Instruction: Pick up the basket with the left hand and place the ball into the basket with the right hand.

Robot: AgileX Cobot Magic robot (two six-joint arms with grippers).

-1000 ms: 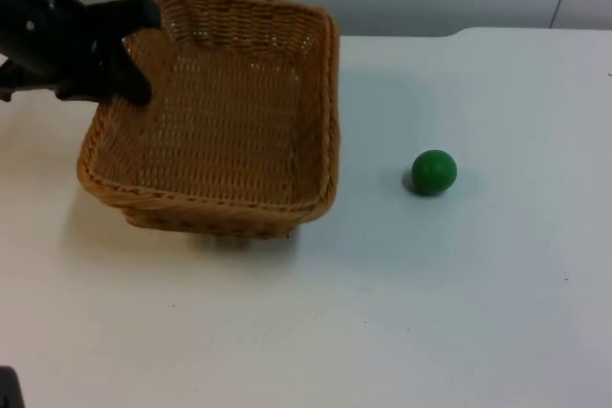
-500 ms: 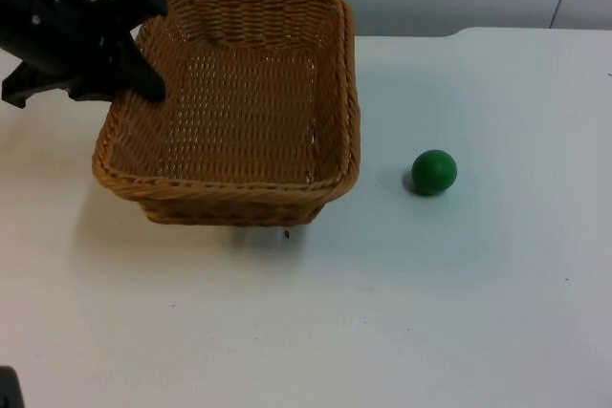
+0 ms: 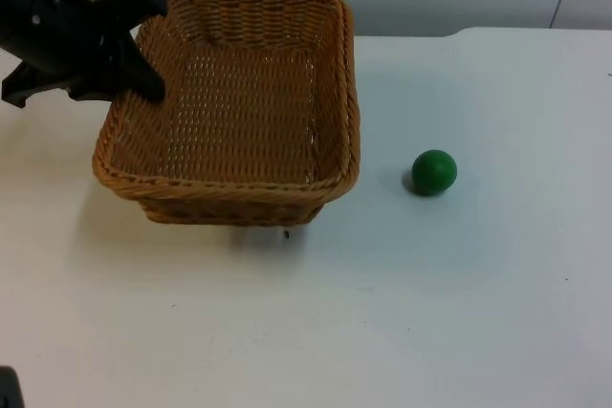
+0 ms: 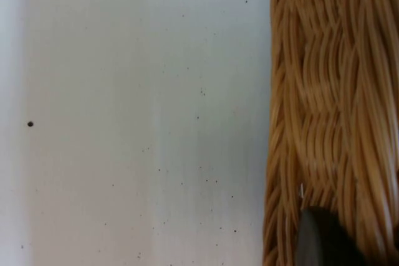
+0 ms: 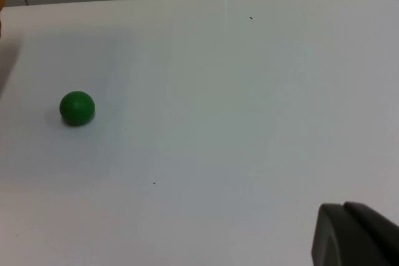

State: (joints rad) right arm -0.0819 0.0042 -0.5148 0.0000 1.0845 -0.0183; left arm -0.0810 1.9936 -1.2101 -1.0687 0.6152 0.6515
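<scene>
L gripper (image 3: 143, 40) pinches basket (image 3: 234, 107) at its far-left rim, jaws one inside, one outside the wall; basket tilted, whether near edge touches counter (image 3: 430, 303) can't tell. Ball (image 3: 434, 171) sits on counter, well apart to basket's right. R gripper (image 5: 355, 235) waits well clear of ball; jaws shut.

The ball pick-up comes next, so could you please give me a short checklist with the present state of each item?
1. Left hand grips the basket at its rim: ok.
2. Basket lifted off the table: cannot tell.
3. Basket opening faces up, nothing inside: ok.
4. Green ball lies free on the table, apart from the basket: ok.
5. Right hand near the ball: not ok, it waits far from it.
</scene>
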